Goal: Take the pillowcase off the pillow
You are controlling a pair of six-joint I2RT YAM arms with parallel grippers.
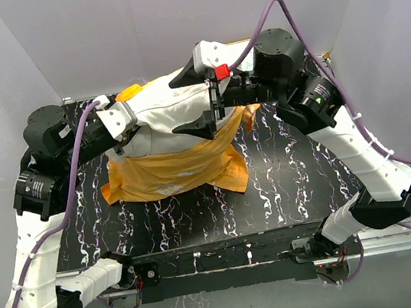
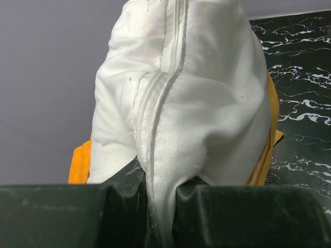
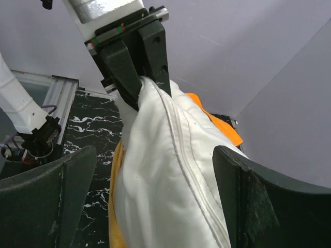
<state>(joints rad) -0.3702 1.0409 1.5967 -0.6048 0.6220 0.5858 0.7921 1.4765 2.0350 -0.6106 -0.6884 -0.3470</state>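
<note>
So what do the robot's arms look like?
Both are chunky white shells with black joints. A purple cable runs along the left arm, and another along the right arm. The jaws are black and pointy, with a small red tag by the right ones.

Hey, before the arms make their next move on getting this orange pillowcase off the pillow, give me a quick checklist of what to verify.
1. Left gripper clamped on the pillow at its seam: ok.
2. Right gripper open, one finger on each side of the pillow near the left gripper: ok.
3. Pillowcase off the pillow: not ok. It is bunched around the lower part, and only the upper part is bare.
4. Right gripper holding orange fabric: not ok, only white pillow lies between its fingers.
5. Pillowcase free under the pillow where it meets the table: cannot tell, that part is hidden.
</note>
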